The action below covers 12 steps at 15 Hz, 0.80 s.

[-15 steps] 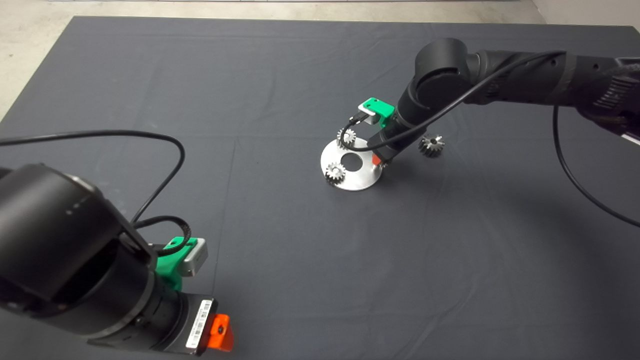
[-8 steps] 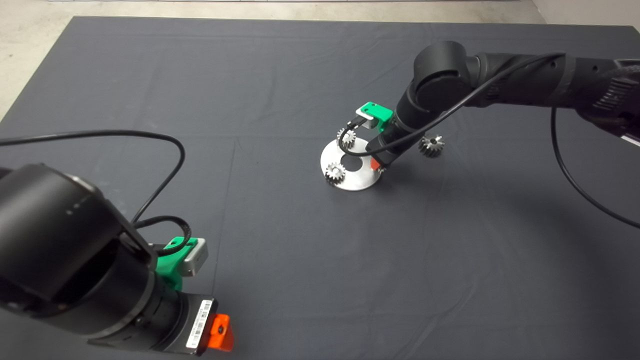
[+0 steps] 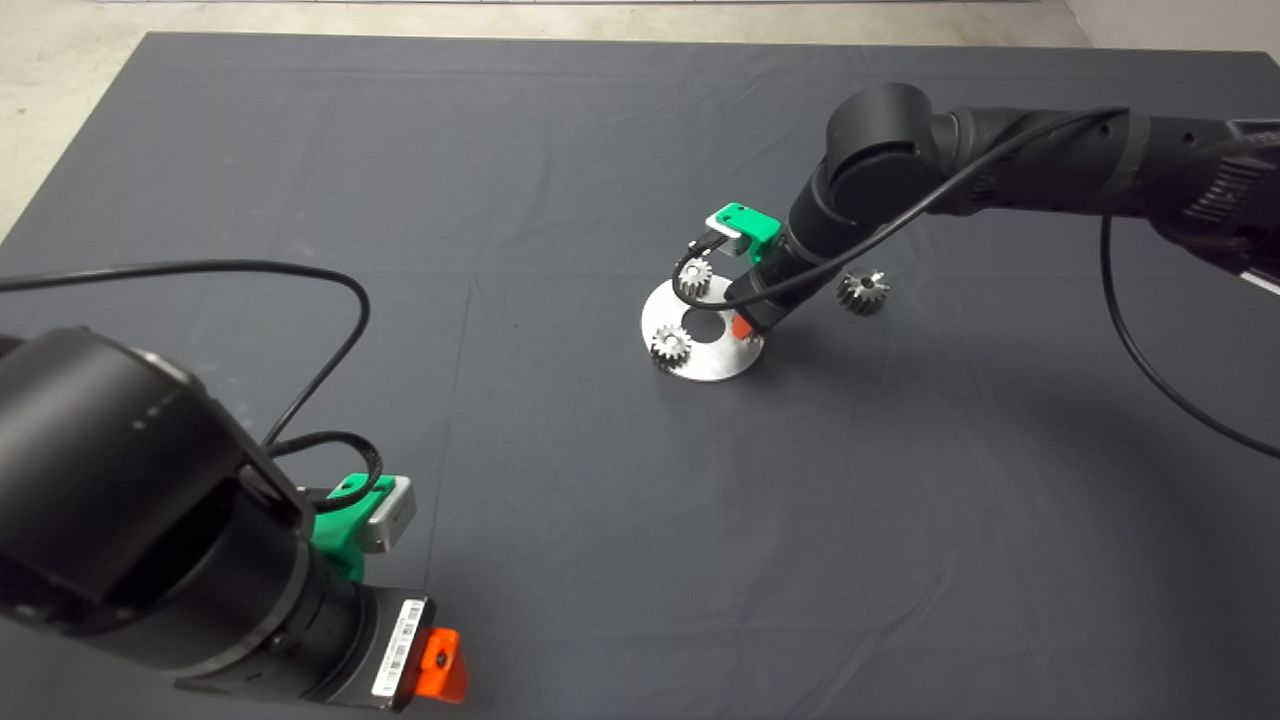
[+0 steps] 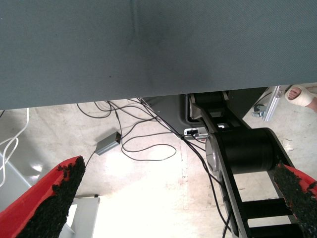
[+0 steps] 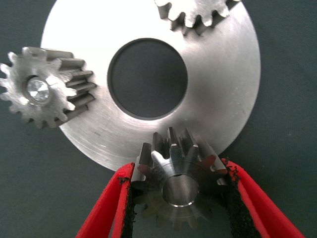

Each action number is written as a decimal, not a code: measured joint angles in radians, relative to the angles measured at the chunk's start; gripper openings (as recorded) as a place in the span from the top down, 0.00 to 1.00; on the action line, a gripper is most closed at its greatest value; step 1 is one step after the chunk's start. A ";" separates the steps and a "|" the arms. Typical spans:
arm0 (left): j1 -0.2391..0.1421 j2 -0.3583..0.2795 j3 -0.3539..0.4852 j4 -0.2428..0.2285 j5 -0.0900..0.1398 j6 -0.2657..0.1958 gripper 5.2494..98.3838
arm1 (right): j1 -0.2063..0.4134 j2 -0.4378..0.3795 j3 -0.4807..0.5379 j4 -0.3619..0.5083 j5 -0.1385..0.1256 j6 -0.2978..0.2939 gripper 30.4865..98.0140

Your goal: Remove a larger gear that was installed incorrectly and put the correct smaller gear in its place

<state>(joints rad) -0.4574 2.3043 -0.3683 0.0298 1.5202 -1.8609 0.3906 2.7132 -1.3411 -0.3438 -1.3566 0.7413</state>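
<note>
Right gripper [image 5: 181, 198] tilted, clamping smaller gear [image 5: 179, 181] at plate [image 5: 218, 94].

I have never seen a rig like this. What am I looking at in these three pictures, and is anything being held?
It is a two-armed robot at a table with a dark mat. One camera looks down from above; the other two sit on the wrists. The right gripper is closed on the smaller gear at the rim of a round metal disc, which also carries two pale fine-toothed gears. The larger gear lies on the mat beside the disc. The left gripper waits open at the mat's near edge, its camera showing floor and cables.
</note>
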 measured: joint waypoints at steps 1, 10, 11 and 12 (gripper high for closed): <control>0.000 0.000 0.000 0.000 0.000 0.000 0.00 | 0.000 0.000 0.000 0.000 0.003 0.000 0.85; 0.000 0.000 0.000 0.000 0.000 0.000 0.00 | 0.002 -0.002 -0.001 0.000 -0.005 0.000 0.85; 0.000 0.000 0.000 0.000 0.000 0.000 0.00 | 0.006 -0.002 -0.001 0.000 -0.006 0.000 0.85; 0.000 0.000 0.000 0.000 0.000 0.000 0.00 | 0.010 -0.002 -0.001 0.000 -0.008 0.000 0.85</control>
<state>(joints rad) -0.4570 2.3043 -0.3683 0.0298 1.5201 -1.8608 0.4011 2.7113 -1.3421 -0.3438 -1.3647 0.7409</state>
